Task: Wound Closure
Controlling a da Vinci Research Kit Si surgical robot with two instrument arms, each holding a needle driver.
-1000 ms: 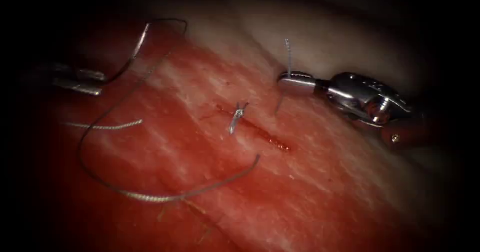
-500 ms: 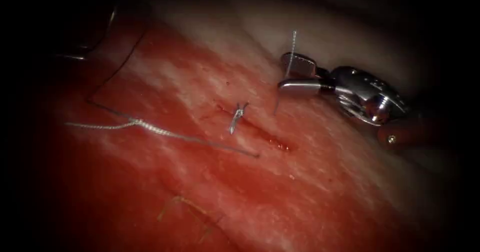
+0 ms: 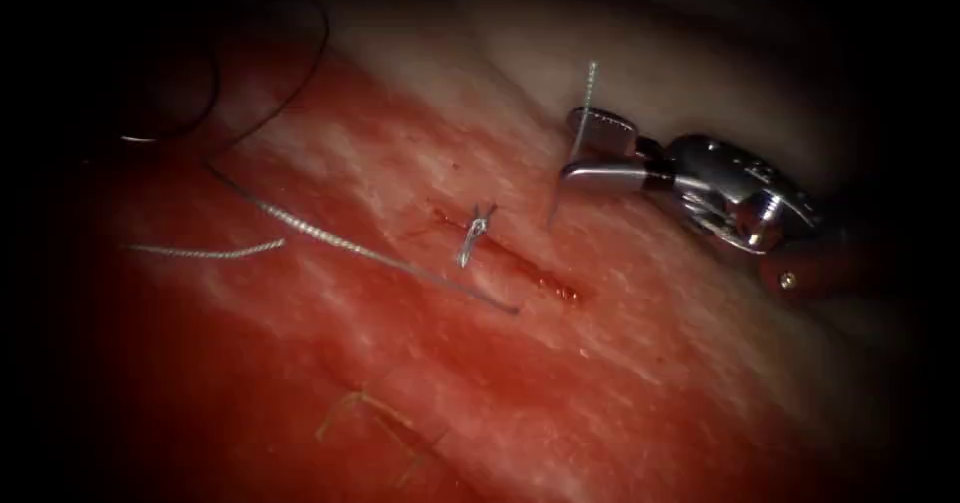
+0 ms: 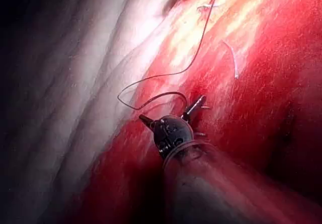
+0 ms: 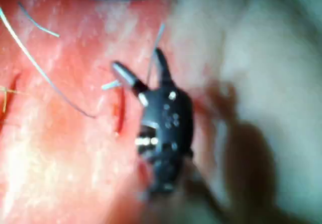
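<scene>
The cut [image 3: 515,258] runs slantwise across the tissue [image 3: 620,383], with a knotted stitch [image 3: 477,229] over its upper part. To the right of the cut, my right tool [image 3: 588,147] has its jaws open. A short upright piece of thread [image 3: 586,93] stands between them, ungripped. A long thread [image 3: 340,245] lies on the tissue left of the cut, going into the tissue beside the cut. At the far left it runs up into a thin dark arc [image 3: 205,98], likely the needle, lying on top of the tissue. My left tool [image 4: 172,111] has its jaws spread, holding nothing, with the thread's loop [image 4: 151,99] just before them.
A short cut end of thread [image 3: 205,253] lies loose on the tissue at the left. Yellowish strands [image 3: 375,418] mark the tissue low down. Pale skin [image 3: 660,63] rises behind the right tool. Red fluid wets the cut.
My left tool drew away up and to the left, straightening the slack thread loop, then opened its jaws. My right tool's jaws opened off the short thread piece.
</scene>
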